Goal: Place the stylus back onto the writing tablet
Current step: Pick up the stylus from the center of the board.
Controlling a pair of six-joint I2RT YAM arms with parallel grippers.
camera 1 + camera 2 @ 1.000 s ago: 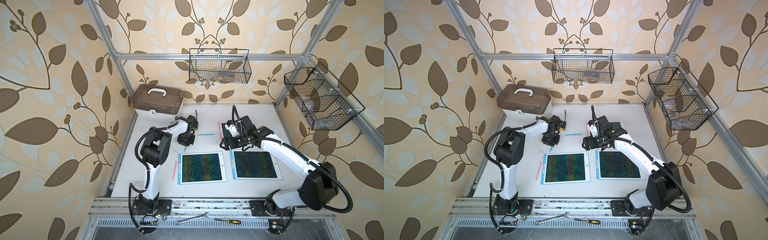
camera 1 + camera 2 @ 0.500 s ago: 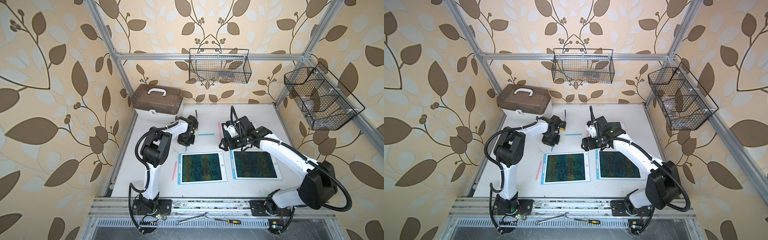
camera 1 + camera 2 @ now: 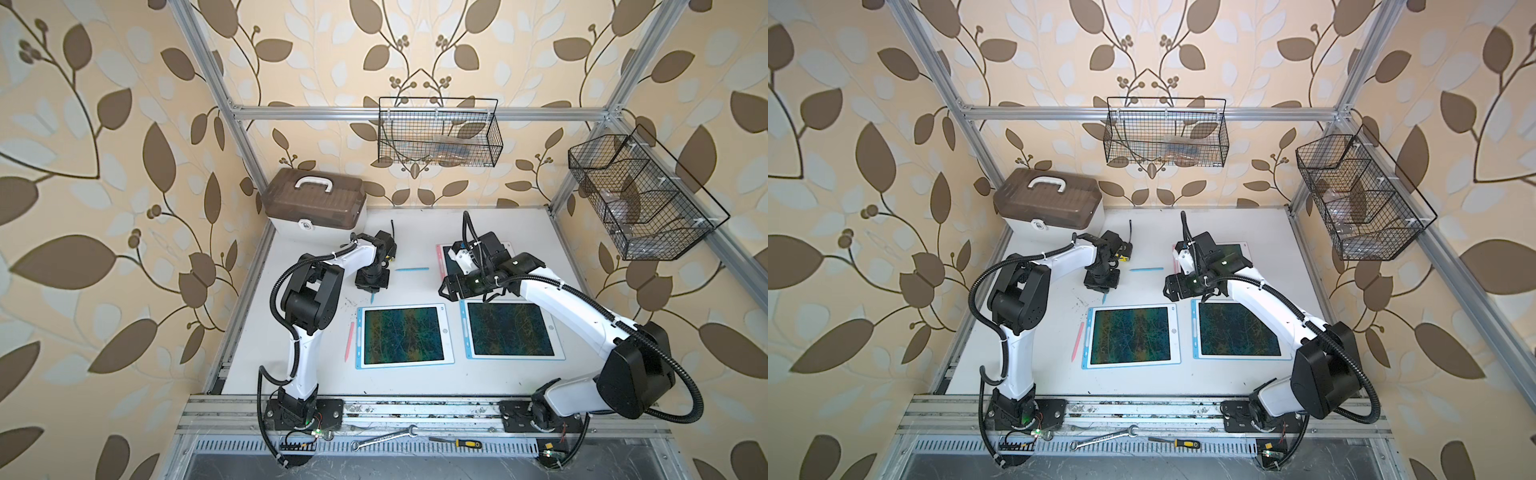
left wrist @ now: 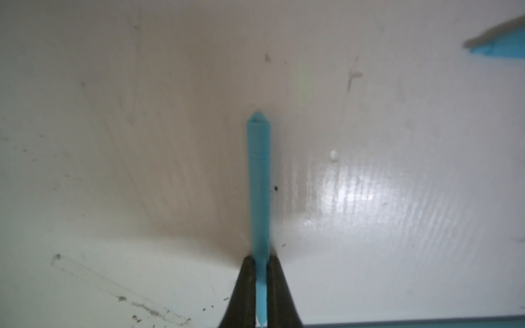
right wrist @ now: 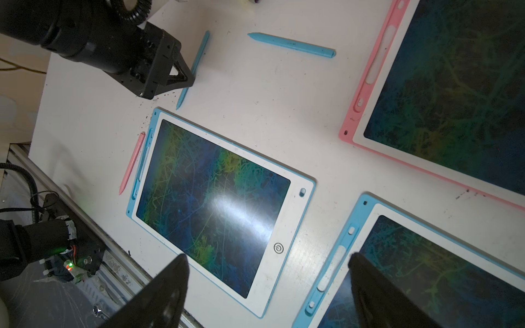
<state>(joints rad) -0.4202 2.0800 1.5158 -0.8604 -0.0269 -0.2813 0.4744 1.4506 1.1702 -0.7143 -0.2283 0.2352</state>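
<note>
Your left claw (image 4: 260, 264) was pinched together on the slim light-blue plastic stylus (image 4: 258, 184), gripping it partway along its body. The stylus lay low along the white desk (image 3: 415, 380), just behind the left blue-framed writing tablet (image 3: 401, 334), with its point toward that tablet's far edge. I could not tell whether it touched the surface. Your right claw (image 5: 267, 258) hung with its jaws wide apart, holding nothing, above the gap between that tablet and the right blue-framed writing tablet (image 3: 509, 328). A 2nd light-blue stylus (image 3: 411, 269) lay loose farther back, and a pink stylus (image 3: 350, 340) lay beside the left tablet's left edge.
</note>
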